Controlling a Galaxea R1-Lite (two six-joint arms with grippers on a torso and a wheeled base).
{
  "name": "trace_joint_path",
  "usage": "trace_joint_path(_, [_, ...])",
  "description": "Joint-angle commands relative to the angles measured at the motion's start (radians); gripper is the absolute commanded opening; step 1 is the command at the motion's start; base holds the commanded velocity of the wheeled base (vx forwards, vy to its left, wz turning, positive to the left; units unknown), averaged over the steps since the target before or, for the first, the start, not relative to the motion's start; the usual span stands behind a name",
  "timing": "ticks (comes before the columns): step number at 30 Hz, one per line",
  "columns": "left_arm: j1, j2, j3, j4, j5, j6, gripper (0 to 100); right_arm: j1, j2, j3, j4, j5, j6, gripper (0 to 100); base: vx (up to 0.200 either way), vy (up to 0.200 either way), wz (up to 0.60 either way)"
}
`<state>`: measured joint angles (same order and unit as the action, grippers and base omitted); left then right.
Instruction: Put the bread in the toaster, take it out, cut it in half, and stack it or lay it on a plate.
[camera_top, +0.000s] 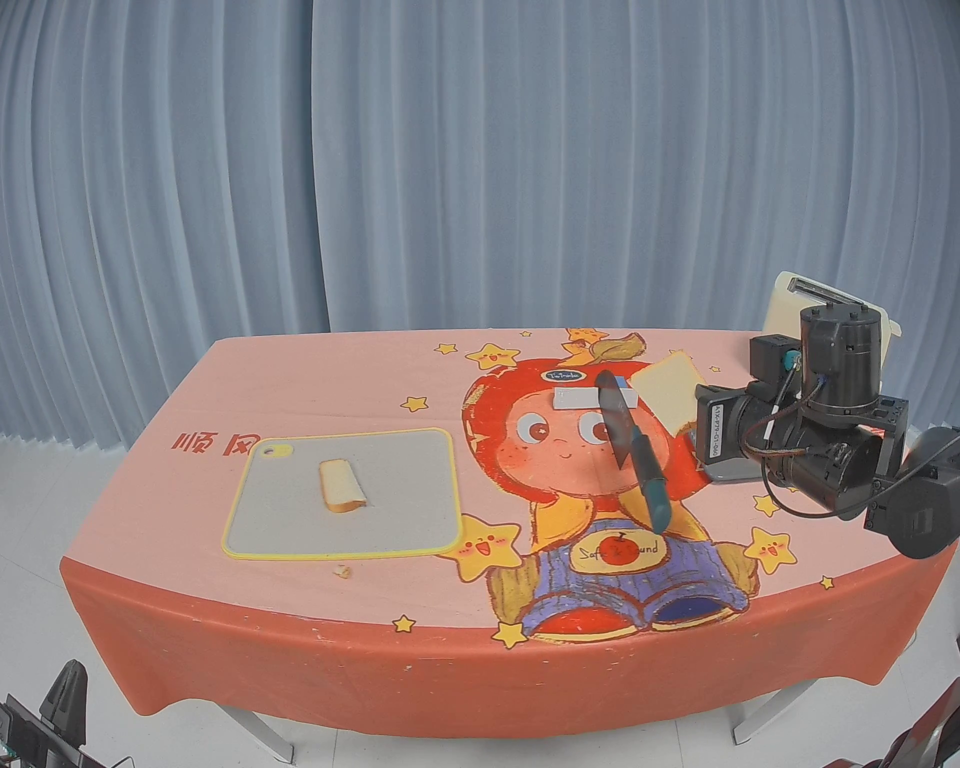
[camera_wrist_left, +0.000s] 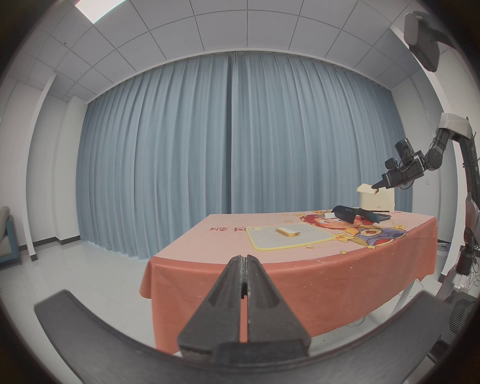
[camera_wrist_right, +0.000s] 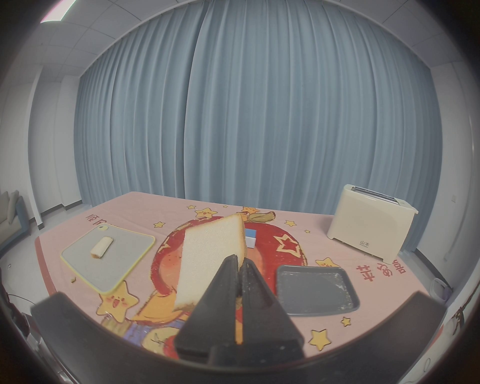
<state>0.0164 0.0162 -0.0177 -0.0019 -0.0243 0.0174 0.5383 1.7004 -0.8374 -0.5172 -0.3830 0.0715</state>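
The right claw (camera_wrist_right: 239, 264) is clenched on a tilted bread slice (camera_wrist_right: 210, 265); the toaster (camera_wrist_right: 370, 220) stands beyond it, to its right, slot up, nearest this arm.

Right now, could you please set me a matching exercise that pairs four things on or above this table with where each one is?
Things:
1. small crusty piece of bread
2. large white bread slice
3. dark-bladed knife with teal handle
4. cream boxy toaster

Places:
a. standing at the table's far right, beyond the dark grey metal tray
b. lying on the yellow-rimmed grey cutting board
c. clamped in the right gripper, above the table
d. lying mid-table on the cartoon tablecloth

Pairs: 1-b, 2-c, 3-d, 4-a.
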Motion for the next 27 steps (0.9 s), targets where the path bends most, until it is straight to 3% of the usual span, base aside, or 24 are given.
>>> trace_joint_path(1, [0.000,-0.016,0.018,0.000,0.000,-0.001,0,0.003,0.004,0.001,-0.001,-0.001,0.002,0,0.000,0.000,0.00])
trace_joint_path(27, [0.000,-0.016,0.018,-0.001,0.000,0.001,0,-0.124,0.065,-0.045,-0.047,-0.011,0.008,0,0.000,0.000,0.00])
